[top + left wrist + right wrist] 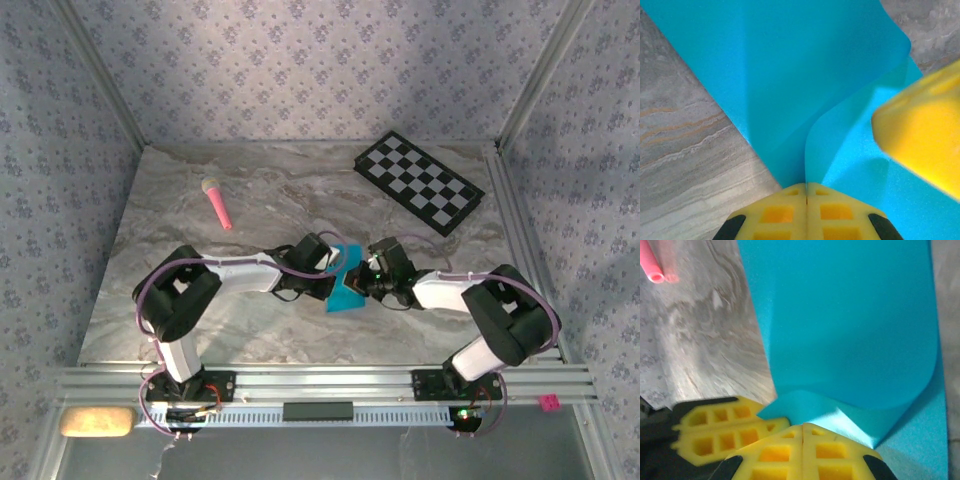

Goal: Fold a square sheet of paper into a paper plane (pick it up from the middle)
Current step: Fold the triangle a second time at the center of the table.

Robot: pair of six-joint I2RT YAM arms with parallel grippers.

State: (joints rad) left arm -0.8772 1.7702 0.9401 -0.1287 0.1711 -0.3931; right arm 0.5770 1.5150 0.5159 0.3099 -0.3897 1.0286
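Midway along the counter (pixel 200 300), a little toward its near edge, the two arms meet over the square sheet of paper (pixel 346 292). The left fingers (pixel 782 212) are pressed together, pinching the sheet's edge, and from there the paper bends up and over in a soft curl. The right fingers (pixel 832 452) are likewise pressed together, but empty, just over the same sheet beside the left pair. Part of the sheet lies flat on the counter, and the rest arches above it with no sharp crease showing.

This looks like an early fold, probably the centre crease, with one half being carried over the other. The next move calls for the left fingers to stay still and then let go, while only the right ones move. The curl then needs pressing flat without dragging the sheet.

Farther back, the pink stick (pixel 218 205) lies toward the far left. The checkered board (pixel 418 182) sits by the far right corner, well apart.
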